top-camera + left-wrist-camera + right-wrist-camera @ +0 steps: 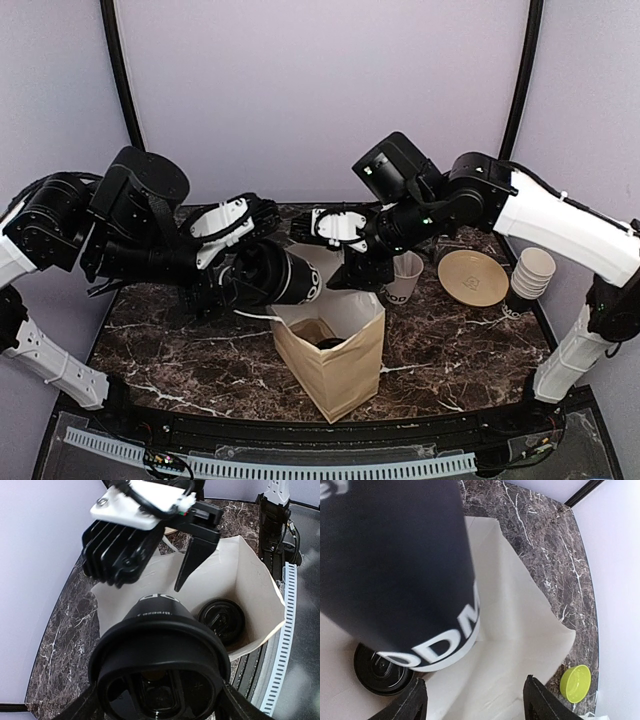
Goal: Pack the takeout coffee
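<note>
Cup (277, 276) sideways (base toward bag (345, 385))

I tally lidded black coffee cup (283, 277) (221, 621), two; brown paper bag (340, 385), one; pale logo cup (405, 280), one. I also log tan plate (472, 277), one; nested stack of cups (528, 272), one; yellow-green bowl (576, 682), one. On my rig, two grippers: left gripper (160, 707) and right gripper (476, 700).

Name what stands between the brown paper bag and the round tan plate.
A white paper cup with dark lettering stands between the brown paper bag and the tan plate; the top external view shows it.
</note>
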Robot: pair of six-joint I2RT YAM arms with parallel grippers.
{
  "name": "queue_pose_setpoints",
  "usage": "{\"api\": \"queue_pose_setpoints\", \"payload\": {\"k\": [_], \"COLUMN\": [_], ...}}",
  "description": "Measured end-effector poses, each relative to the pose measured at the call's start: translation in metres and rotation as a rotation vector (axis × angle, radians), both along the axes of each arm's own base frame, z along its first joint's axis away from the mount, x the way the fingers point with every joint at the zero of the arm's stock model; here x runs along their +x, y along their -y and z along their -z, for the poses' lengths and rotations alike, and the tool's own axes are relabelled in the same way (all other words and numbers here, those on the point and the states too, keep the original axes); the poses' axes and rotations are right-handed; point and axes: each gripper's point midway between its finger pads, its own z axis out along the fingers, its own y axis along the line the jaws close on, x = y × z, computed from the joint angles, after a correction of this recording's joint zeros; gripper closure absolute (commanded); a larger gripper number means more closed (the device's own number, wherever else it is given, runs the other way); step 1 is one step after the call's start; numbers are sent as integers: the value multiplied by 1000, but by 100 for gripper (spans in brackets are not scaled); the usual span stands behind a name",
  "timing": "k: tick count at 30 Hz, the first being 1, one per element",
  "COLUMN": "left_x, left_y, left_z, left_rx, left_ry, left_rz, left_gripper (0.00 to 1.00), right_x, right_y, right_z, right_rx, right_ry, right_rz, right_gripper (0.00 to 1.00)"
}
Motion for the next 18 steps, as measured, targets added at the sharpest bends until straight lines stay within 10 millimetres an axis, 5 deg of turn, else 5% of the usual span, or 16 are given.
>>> {"api": "queue_pose_setpoints", "payload": {"k": [10, 18], "left_x": [32, 33], "left_y": [5, 10], "left_z": [-19, -44], "left_rx": [-83, -169], "left_ry": [4, 7], "left_rz": [-44, -26], "left_gripper": [53, 53], "right_x": [15, 15], "right_y": [19, 24], "right_z": [-33, -10], "right_rx": [81, 37], "right_ry": [64, 22], "right_rz": [91, 118], "right_gripper": [28, 40]}}
